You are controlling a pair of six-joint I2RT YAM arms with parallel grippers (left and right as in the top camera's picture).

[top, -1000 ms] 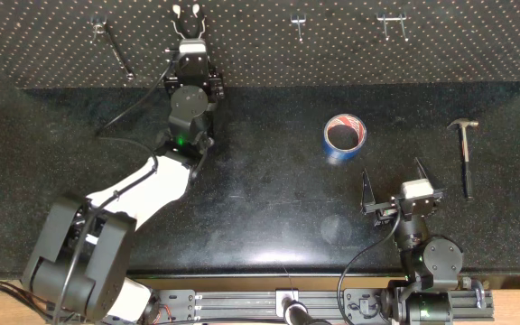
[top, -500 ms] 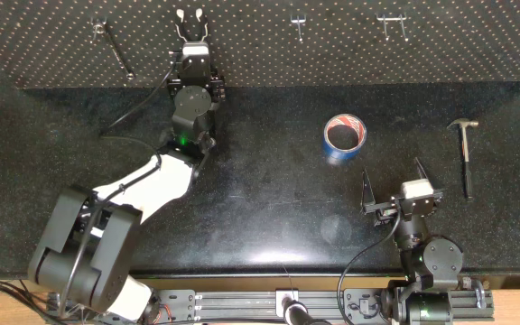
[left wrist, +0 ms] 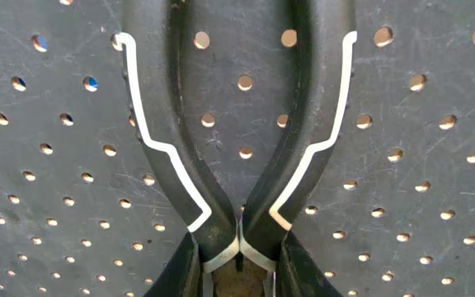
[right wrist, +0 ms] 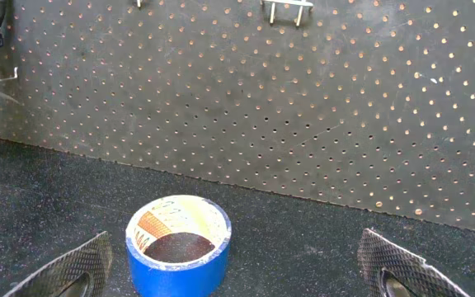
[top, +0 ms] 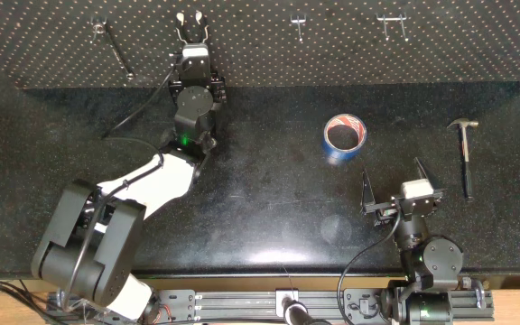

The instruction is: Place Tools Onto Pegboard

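Two handles of the pliers (left wrist: pixel 162 115), black with white edging, are spreading wide against the pegboard (left wrist: pixel 402 165) in the left wrist view. The left gripper (left wrist: pixel 239 256) is clamping its fingers tight where the handles meet. From above, the same pliers are appearing as two pale tips at the upper left of centre. The right gripper (top: pixel 393 183) is resting at the lower right, fingers wide apart and holding nothing, and its wrist view is facing a blue tape roll (right wrist: pixel 178 276) on the table (top: pixel 269 181). A hammer (top: pixel 465 158) is lying near the right edge, and a wrench (top: pixel 116 47) is hanging at the upper left. The fingers are hiding the pliers' head, so any hook carrying them is impossible to make out.
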